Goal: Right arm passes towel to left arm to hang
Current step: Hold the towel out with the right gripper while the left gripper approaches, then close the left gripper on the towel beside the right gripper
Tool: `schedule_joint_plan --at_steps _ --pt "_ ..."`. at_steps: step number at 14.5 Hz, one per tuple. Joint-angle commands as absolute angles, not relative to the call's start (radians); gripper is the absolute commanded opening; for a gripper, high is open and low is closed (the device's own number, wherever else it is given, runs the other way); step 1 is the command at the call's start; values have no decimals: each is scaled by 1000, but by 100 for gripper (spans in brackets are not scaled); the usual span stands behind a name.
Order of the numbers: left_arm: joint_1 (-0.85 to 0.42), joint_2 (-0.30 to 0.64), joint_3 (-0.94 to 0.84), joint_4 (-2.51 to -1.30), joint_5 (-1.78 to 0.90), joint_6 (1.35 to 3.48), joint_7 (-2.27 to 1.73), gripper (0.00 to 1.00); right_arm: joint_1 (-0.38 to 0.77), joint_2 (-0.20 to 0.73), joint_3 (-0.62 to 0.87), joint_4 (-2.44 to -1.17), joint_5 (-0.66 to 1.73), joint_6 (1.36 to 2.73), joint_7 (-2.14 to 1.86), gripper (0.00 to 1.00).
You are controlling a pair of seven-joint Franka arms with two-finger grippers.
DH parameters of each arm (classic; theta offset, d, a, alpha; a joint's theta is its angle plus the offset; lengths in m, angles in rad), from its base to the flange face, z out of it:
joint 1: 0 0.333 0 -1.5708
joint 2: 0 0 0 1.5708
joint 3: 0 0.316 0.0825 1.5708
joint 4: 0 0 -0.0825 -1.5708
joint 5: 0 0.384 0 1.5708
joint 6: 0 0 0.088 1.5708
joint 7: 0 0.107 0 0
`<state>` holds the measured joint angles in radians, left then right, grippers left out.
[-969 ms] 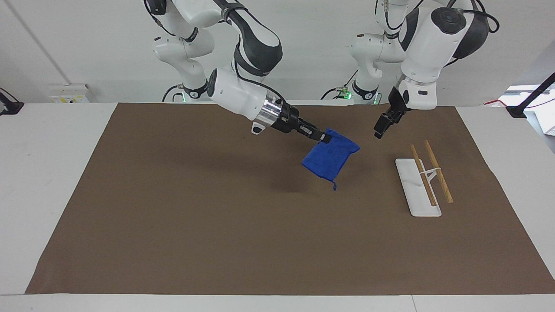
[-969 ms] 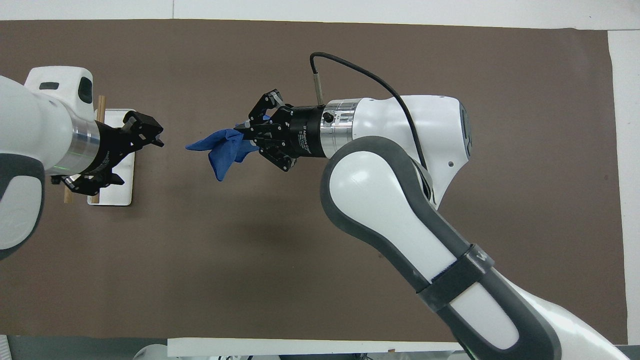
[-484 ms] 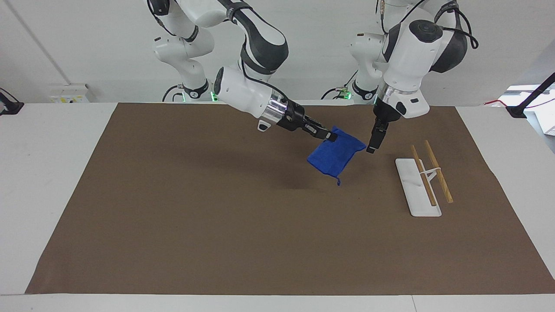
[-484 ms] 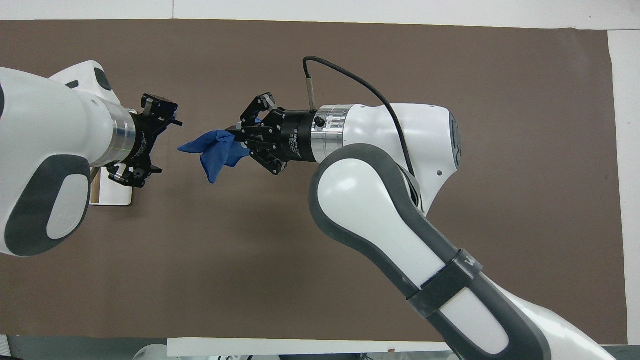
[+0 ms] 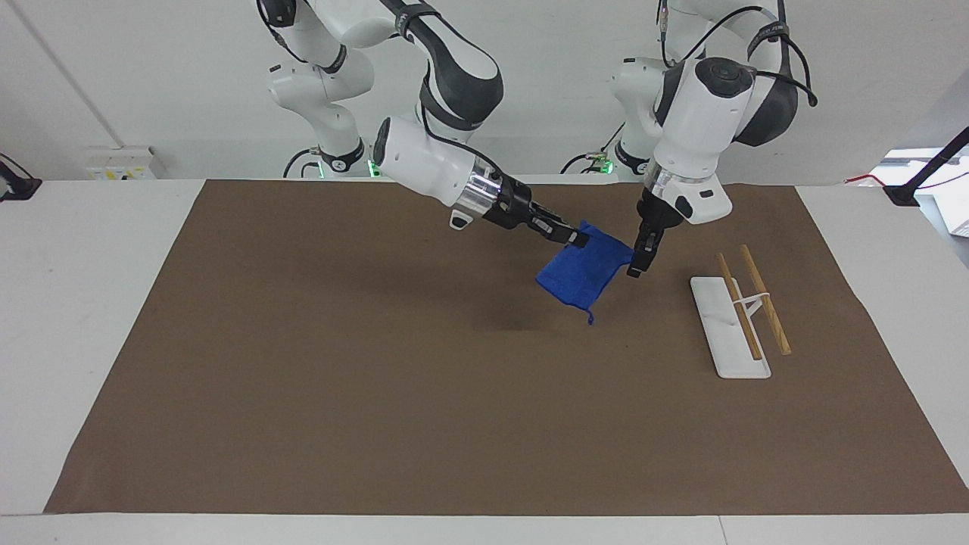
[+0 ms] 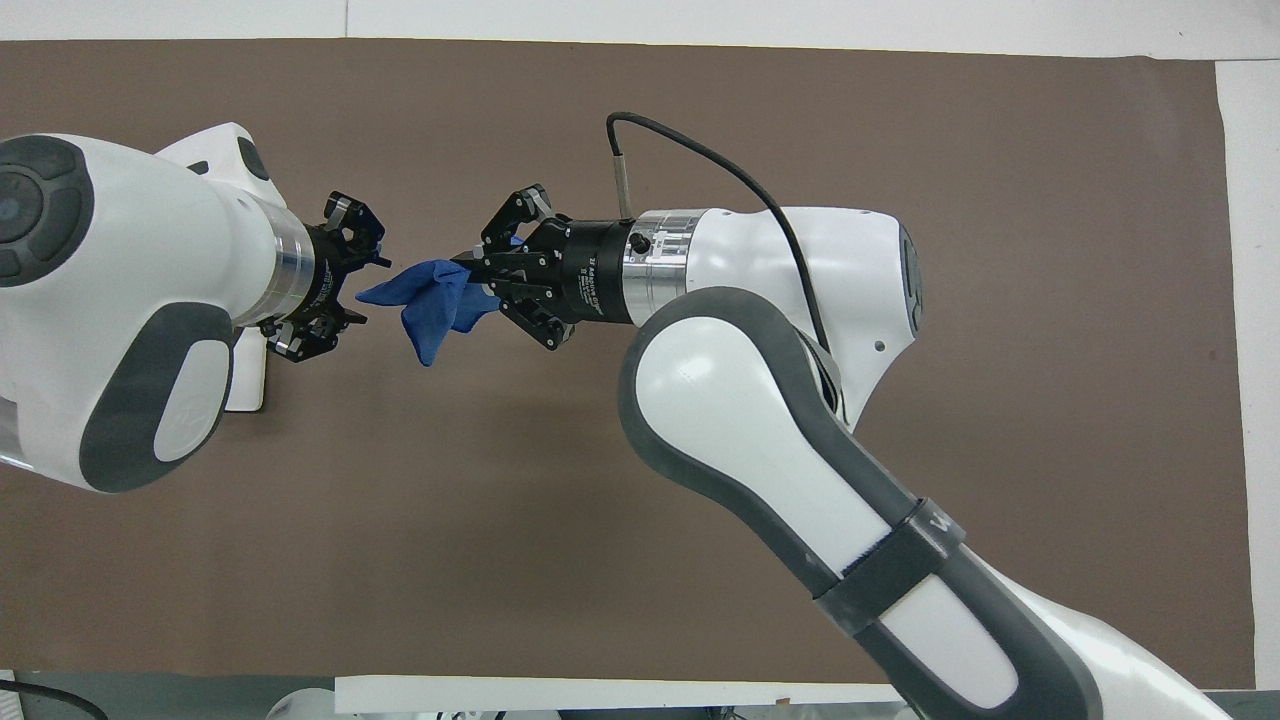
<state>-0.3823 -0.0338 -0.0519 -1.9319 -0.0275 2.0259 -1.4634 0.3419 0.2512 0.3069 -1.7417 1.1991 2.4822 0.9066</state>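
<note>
Facing view:
- I see the right arm (image 5: 424, 163) reaching out from its base toward the middle of the brown mat (image 5: 303, 363), held up in the air.
- The right gripper (image 5: 577, 240) pinches one upper corner of the towel (image 5: 583, 272); its fingers are pressed together on the cloth.
- The towel hangs clear of the mat, tilted, with its small loop (image 5: 590, 319) dangling from the lowest corner. I note a faint shadow on the mat below it.
- The left arm (image 5: 700, 121) comes down from its base with the left gripper (image 5: 634, 269) pointing downward, right at the towel's other upper corner. From here I cannot tell whether its fingers touch the cloth.
- The white rack base (image 5: 727, 333) lies flat on the mat toward the left arm's end of the table, with two wooden rods (image 5: 764, 299) running lengthwise, held up by a white bracket. It lies apart from the towel.

Overhead view:
- The right gripper (image 6: 470, 275) grips the towel (image 6: 430, 300) at one end; the cloth bunches and droops from the pinch.
- The left gripper (image 6: 372, 285) has its fingers (image 6: 352, 212) spread, one on either side of the towel's free tip. I see no closure on the cloth.
- The towel spans the gap between the two grippers, above the bare mat (image 6: 700, 100).
- The left arm (image 6: 120, 300) covers most of the rack base (image 6: 248, 375); only an edge shows.
</note>
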Motion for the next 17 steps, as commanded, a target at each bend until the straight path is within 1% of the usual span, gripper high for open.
schedule_joint_plan --at_steps 1,3,5,8,9,10,11,13,17 --pt "-399 -25 -38 -1918 -35 2031 -1477 55 342 255 310 -1738 1221 2499 910 0" --pt "-399 -14 -38 -1895 -37 2016 -1477 53 342 255 310 -1738 1223 2499 910 0" --pt "-399 -11 -37 -1881 -37 1993 -1480 48 344 255 310 -1738 1221 2499 910 0" --pt "-400 -11 -38 -1881 -37 1980 -1480 38 351 255 310 -1738 1221 2520 910 0" --pt "-400 -11 -38 -1881 -37 1974 -1480 32 360 255 310 -1740 1221 2522 910 0" --pt "-400 -11 -38 -1881 -37 1962 -1480 22 362 256 310 -1740 1221 2522 910 0" --pt "-400 -11 -38 -1881 -37 1959 -1480 14 361 258 310 -1740 1221 2522 910 0" --pt "-400 -11 -38 -1879 -37 1960 -1480 1 362 258 308 -1740 1221 2522 910 0" --pt "-399 -11 -38 -1878 -37 1959 -1479 0 362 258 308 -1738 1221 2522 910 1"
